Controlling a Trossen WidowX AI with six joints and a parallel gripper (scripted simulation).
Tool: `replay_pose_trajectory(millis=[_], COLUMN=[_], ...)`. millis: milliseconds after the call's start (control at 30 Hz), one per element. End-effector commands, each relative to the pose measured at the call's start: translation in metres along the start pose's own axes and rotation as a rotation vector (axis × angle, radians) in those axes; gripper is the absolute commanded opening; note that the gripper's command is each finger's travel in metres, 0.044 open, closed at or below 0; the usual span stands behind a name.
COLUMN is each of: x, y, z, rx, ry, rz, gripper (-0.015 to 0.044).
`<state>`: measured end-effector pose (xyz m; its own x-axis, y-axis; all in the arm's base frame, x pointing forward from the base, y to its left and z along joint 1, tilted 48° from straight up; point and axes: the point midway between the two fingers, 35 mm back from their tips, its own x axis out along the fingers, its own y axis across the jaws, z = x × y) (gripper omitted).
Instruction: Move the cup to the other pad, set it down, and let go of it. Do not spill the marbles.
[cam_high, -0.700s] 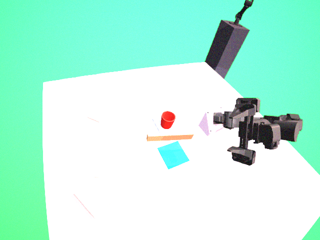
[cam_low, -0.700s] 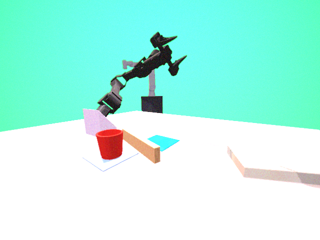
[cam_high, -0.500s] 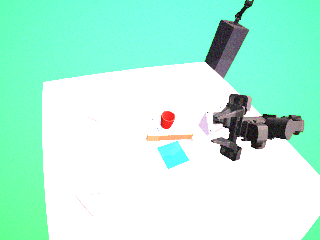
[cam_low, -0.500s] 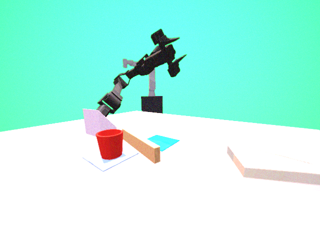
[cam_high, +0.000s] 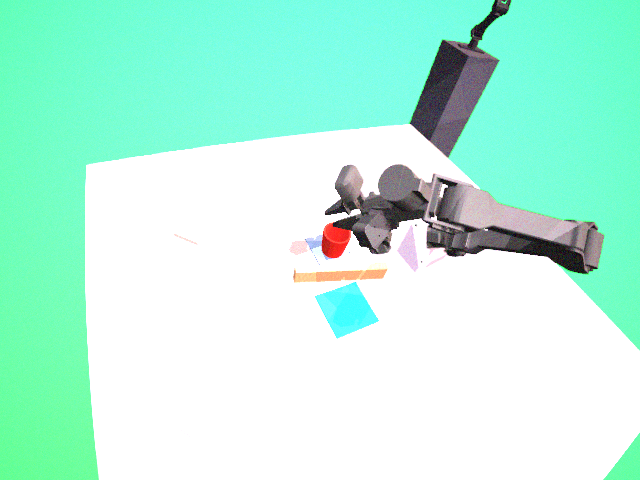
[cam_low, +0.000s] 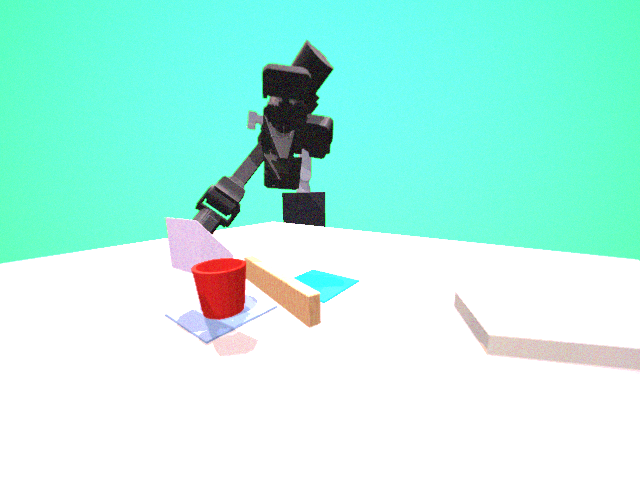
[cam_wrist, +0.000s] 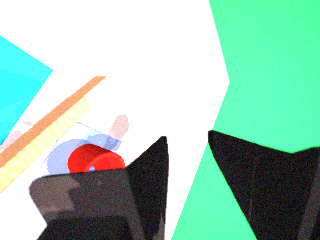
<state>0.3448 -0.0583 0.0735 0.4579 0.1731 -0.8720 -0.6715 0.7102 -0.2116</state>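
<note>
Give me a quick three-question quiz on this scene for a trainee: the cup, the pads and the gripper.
1. Multiple choice: what lies between the red cup and the cyan pad? A) a wooden bar B) a plate C) a sponge
2. True or false: the cup is lifted off the table.
3. Short answer: what is between the fingers of the gripper?

Key
1. A
2. False. It stands upright on the pale blue pad.
3. Nothing. The fingers stand apart beside the cup, not around it.
</note>
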Motion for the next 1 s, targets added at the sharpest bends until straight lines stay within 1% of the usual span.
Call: replay_pose_trajectory(millis=[0, 100, 233, 333, 633, 967], x=[0.029, 0.041, 0.049, 0.048, 0.048, 0.058], y=[0.026, 0.047, 0.075, 0.091, 0.092, 0.103], z=[-0.039, -0.064, -0.088, -0.098, -0.099, -0.097], rx=[-0.102, -0.154, -0.189, -0.191, -0.191, -0.191], ry=[0.052, 0.029, -0.077, -0.172, -0.180, -0.179], rz=[0.283, 0.484, 0.730, 0.851, 0.859, 0.858], gripper=[0.0148, 0.0148, 0.0148, 0.0148, 0.0148, 0.0148])
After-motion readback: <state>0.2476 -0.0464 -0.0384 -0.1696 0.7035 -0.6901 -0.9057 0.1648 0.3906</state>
